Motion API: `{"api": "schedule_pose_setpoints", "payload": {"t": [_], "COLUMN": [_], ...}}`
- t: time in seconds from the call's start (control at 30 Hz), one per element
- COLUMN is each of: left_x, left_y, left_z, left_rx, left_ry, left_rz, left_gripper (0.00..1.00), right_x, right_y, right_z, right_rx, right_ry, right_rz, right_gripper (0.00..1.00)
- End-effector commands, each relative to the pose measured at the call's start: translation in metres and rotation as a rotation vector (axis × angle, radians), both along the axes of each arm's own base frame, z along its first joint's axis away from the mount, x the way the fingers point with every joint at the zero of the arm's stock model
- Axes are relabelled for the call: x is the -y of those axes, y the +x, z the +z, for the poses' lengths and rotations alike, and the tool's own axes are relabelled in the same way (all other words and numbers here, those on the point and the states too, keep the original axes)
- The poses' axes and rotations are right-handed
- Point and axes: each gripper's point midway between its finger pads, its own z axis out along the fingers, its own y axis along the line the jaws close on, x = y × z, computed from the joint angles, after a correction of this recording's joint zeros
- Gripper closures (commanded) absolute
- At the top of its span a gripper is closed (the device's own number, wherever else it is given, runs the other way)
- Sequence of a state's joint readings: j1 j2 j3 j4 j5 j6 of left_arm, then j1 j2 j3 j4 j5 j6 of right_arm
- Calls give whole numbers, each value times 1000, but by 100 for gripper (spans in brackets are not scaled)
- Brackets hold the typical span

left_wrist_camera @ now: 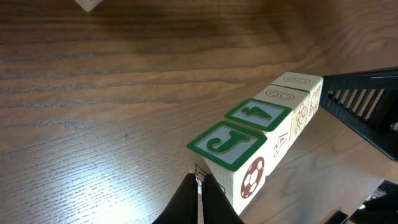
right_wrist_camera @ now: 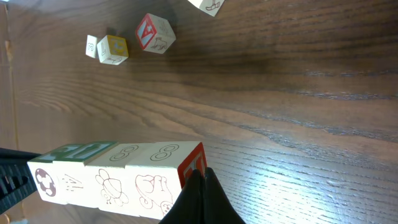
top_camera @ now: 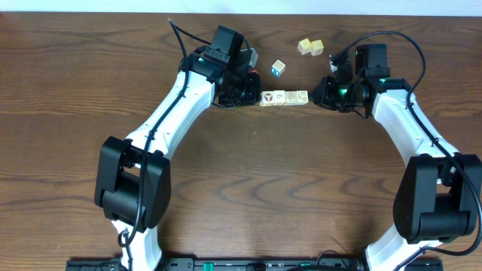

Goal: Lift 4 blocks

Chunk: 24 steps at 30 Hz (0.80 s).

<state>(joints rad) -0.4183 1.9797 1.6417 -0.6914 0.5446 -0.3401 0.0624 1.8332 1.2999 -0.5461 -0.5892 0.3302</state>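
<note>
Four alphabet blocks (top_camera: 284, 98) form one row squeezed end-to-end between the closed, empty left jaws and right jaws; it is off the bench (top_camera: 248, 173), so lifting is already under way or done.

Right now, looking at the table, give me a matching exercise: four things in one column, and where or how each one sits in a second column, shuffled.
Things:
1. row of four blocks
2. two yellow cubes
3. blue-faced cube
4. left fingers

Places or states:
A. alone, between the row and the yellow pair
B. shut, pressed against the row's J end
C. side by side, farthest from the row
D. in line, pinched at both ends

Pairs: 1-D, 2-C, 3-A, 4-B
</note>
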Motion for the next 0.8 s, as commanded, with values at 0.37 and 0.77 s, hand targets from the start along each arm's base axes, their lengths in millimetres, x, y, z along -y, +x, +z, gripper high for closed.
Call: {"api": "schedule_pose_setpoints", "payload": {"t": [0.37,0.77], "left_x": [39,39], "left_y": [-17,-15], "left_z": [25,25], "left_rx": [-7,2], "left_ry": [-149,-150], "left_rz": [-98,-96], "left_gripper": [93,93], "right_x": [-60,-64], "right_y": [-30,-35], "right_z": [48,44], "right_rx": [22,-1], "right_ry": [209,191], "right_rz": [181,185], "right_gripper": [99,99]}}
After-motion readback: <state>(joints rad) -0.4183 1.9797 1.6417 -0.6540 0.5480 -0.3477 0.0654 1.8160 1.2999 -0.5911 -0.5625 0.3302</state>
